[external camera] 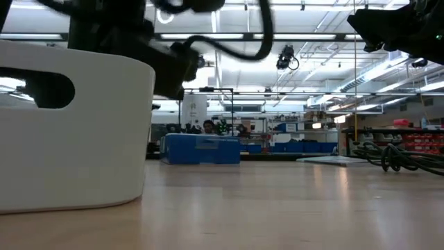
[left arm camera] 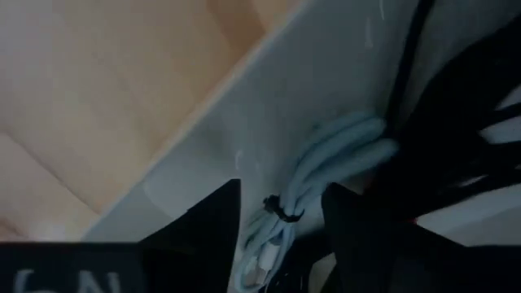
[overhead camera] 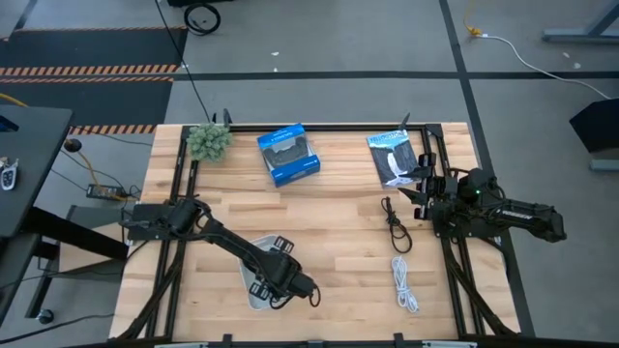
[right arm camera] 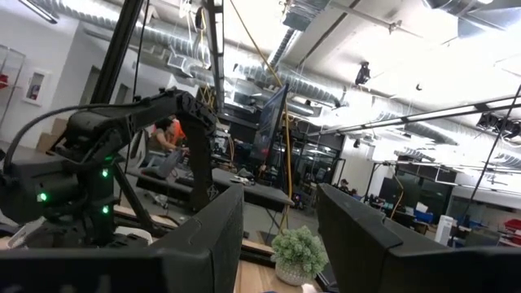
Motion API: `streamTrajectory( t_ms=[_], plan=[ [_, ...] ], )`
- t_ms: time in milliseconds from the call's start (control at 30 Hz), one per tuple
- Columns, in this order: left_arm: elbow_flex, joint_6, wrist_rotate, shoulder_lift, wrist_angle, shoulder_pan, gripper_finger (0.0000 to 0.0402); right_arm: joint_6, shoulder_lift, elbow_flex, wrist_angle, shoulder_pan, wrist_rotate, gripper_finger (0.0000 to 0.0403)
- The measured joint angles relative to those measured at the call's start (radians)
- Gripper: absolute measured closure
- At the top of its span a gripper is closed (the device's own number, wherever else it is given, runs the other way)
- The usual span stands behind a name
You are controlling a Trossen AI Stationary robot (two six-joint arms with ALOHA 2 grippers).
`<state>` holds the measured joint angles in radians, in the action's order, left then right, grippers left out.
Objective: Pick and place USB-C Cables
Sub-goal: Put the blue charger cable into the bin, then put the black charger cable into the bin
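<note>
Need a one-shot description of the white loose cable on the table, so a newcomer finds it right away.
Start at the wooden table in the high view and go to its right side, where the right arm's end effector waits. Two loose bundles lie there in a column: the black cable nearer the arm, and the white cable toward the front edge. It is the only pale one lying on bare wood.

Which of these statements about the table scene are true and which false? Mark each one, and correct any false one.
1. The left gripper is over the white bin. True.
2. A white cable lies on the table near the right arm. True.
3. The black cable lies inside the bin. False: it lies on the wood, beside the right gripper.
4. The blue box sits at the near edge. False: it sits at the far edge, beside the small plant.
</note>
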<state>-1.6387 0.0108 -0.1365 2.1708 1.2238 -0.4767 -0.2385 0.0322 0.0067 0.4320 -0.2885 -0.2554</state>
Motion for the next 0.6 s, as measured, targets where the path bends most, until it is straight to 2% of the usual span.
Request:
streamTrajectory(
  t_ms=[267,433,600],
  plan=[
    [-0.150,-0.002,-0.014,0.000,0.178,0.012,0.0191,0.000,0.000,0.000,0.000,0.000,0.000,0.0241],
    [-0.230,0.002,-0.080,0.000,0.241,0.033,0.0204,0.000,0.000,0.000,0.000,0.000,0.000,0.0241],
    [-0.318,-0.023,-0.085,0.000,0.239,0.054,0.0222,0.000,0.000,0.000,0.000,0.000,0.000,0.0241]
  ],
)
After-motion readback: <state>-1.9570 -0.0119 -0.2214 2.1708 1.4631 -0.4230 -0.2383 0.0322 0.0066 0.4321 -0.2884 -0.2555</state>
